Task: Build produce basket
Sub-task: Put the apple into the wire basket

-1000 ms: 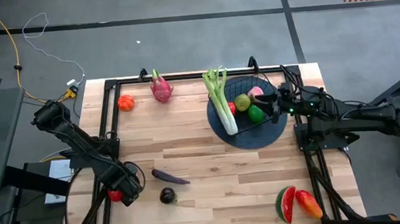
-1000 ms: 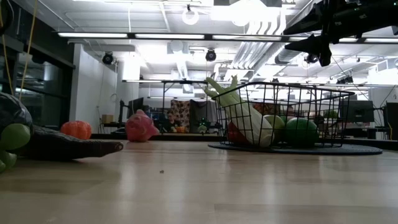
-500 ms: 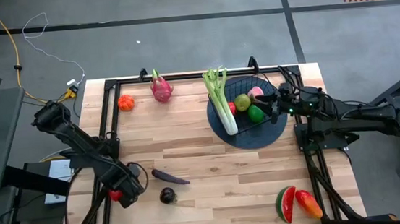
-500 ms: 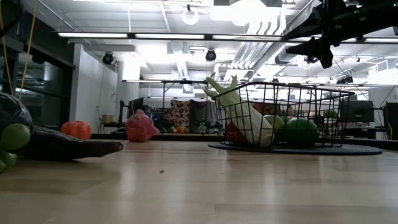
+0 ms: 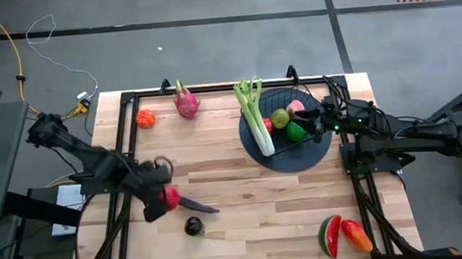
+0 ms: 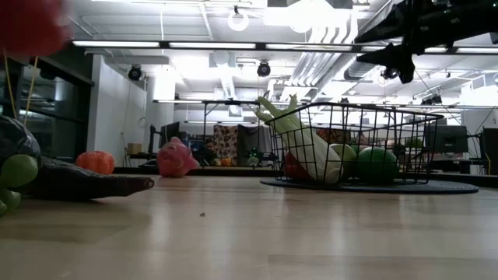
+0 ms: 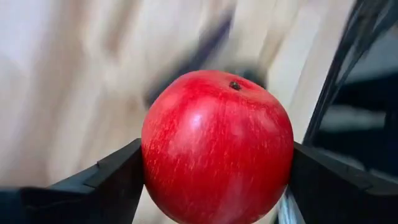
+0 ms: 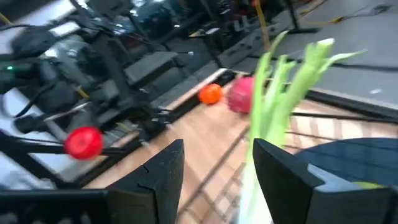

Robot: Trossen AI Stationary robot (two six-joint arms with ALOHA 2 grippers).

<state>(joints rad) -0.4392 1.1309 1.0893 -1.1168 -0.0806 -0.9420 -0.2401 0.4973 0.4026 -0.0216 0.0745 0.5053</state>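
Observation:
My left gripper (image 5: pixel 166 197) is shut on a red apple (image 7: pixel 217 146) above the table's near-left part, over the purple eggplant's (image 5: pixel 196 204) end. In the low view the apple is a red blur (image 6: pixel 31 23) high up. The black wire basket (image 5: pixel 276 146) stands on a dark round mat (image 5: pixel 313 154) and holds the celery (image 5: pixel 255 115), whose leafy end sticks over the rim, and green, red and pink round fruits. My right gripper (image 5: pixel 321 125) hovers open over the basket's right side, touching nothing. My left gripper pinches the red apple between its two fingers, one finger (image 7: pixel 112 180) on each side of its round belly (image 7: pixel 155 155). The stem dimple (image 7: pixel 235 85) faces toward the wrist camera. The apple is lifted clear of the table.
Dragon fruit (image 5: pixel 186 101) and an orange-red fruit (image 5: pixel 145 118) lie at the far-left. A dark round fruit (image 5: pixel 192 226) lies near the eggplant. The watermelon slice (image 5: pixel 331 234) and mango (image 5: pixel 356 236) lie at the near-right corner. Bare wood spans the table's middle.
My left gripper, now shut on the red apple, has risen from the near-left corner and swung toward the table's right and far side, ending above the eggplant's end. The apple now shows high in the low view. The right arm has kept still.

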